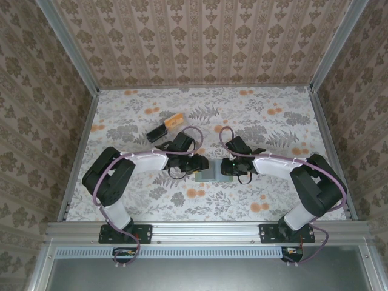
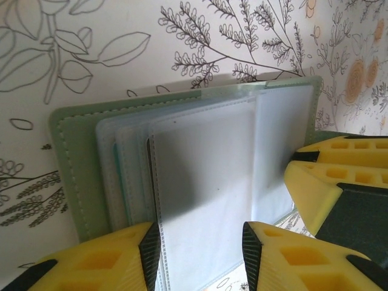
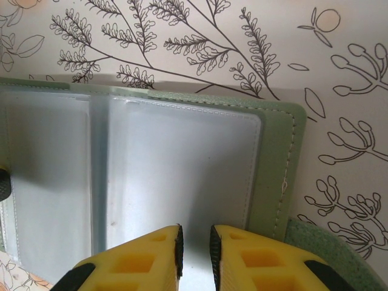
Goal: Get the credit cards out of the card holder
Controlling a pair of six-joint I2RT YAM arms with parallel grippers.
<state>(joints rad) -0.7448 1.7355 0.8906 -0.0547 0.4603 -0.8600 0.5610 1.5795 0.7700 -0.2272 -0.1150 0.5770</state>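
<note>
Table (image 1: 254, 115): white covering with grey leaf and orange flower print, walled on three sides by patterned panels. Card holder (image 1: 213, 170) lies open and flat at centre frame, slightly below the middle. Black-and-orange block (image 1: 165, 127) lies on the table up and left of centre, well apart from the holder

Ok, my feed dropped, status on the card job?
Left pincer straddling a clear sleeve. Right pincer nearly shut on the card holder, which lies open. No cards out yet. Nothing blocking.
</note>
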